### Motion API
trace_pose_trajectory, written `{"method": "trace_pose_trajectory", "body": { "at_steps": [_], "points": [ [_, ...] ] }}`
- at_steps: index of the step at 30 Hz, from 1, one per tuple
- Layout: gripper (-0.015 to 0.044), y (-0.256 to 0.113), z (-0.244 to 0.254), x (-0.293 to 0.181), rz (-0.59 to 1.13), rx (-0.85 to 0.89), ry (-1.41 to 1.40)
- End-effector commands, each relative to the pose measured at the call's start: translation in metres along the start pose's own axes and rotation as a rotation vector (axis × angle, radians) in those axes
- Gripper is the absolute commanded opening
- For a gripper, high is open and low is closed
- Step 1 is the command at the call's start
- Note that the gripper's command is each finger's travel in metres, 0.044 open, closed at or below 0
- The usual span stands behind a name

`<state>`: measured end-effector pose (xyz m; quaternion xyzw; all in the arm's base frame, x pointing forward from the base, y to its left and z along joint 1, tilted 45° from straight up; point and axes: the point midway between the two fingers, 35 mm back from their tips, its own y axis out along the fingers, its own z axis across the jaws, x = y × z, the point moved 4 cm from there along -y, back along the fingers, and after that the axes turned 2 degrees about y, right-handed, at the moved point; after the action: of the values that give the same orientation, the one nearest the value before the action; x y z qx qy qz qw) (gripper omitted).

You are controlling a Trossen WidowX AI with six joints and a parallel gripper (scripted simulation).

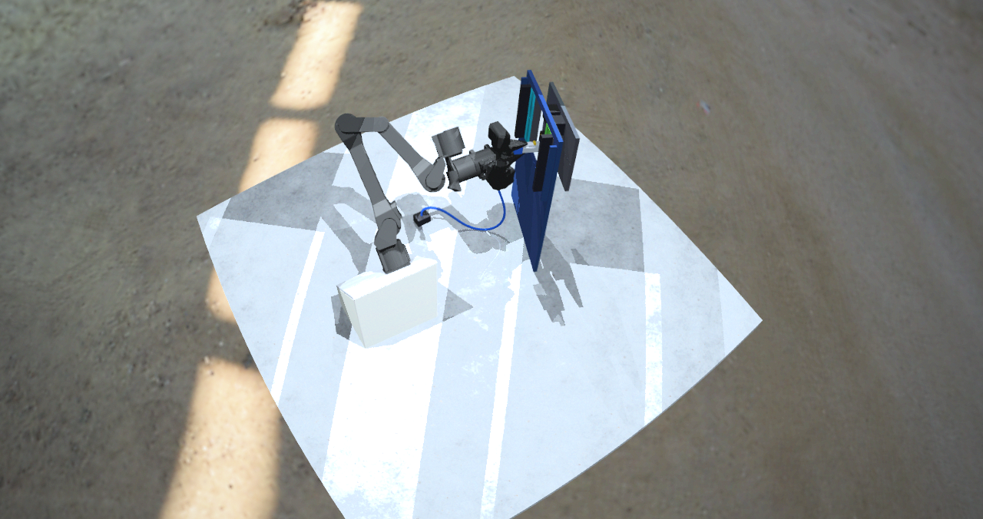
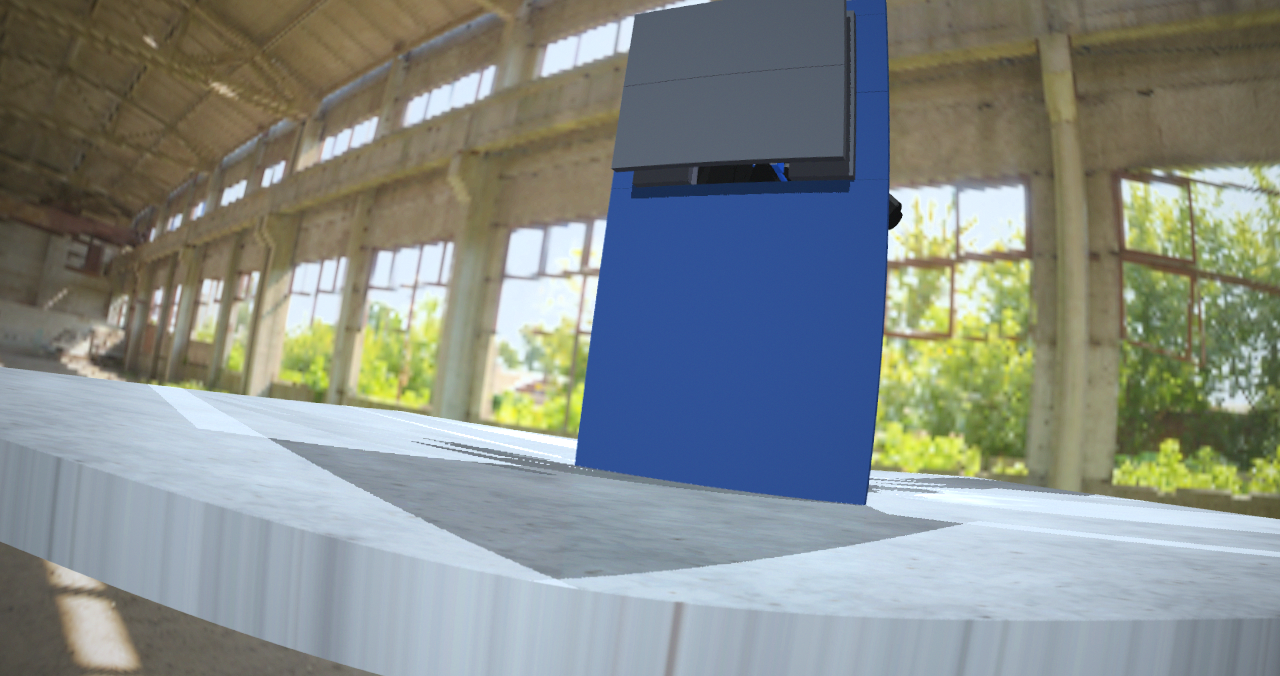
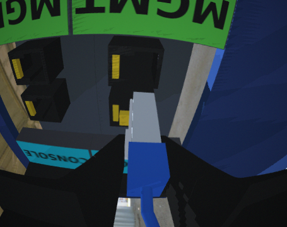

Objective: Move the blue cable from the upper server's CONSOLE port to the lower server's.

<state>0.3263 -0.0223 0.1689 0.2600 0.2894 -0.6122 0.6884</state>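
Blue plug [image 1: 530, 148] [image 3: 147, 168]: we hold it clamped in our gripper [image 1: 522, 148] [image 3: 142, 141], jaws narrowly parted. Its grey end overlaps a black port [image 3: 114, 111] near the CONSOLE label [image 3: 58, 155]; we cannot confirm seating.

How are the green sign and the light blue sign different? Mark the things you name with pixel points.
The green sign [image 3: 149, 39] says MGMT, while the light blue sign [image 3: 55, 154] says CONSOLE. The green sign's letters look much bigger in the wrist view than the light blue sign's. The green sign runs off the top edge of that view, while the light blue sign is lower down, partly hidden behind the gripper [image 3: 146, 142]. Both have dark letters that look upside down there.
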Motion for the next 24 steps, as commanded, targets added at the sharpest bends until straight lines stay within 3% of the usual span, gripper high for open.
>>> {"method": "trace_pose_trajectory", "body": {
  "at_steps": [1,24],
  "points": [
    [0.0,0.0,0.0016,-0.0006,-0.002,0.008,0.004],
    [0.0,0.0009,0.0017,-0.0032,-0.002,0.009,0.004]
  ]
}}
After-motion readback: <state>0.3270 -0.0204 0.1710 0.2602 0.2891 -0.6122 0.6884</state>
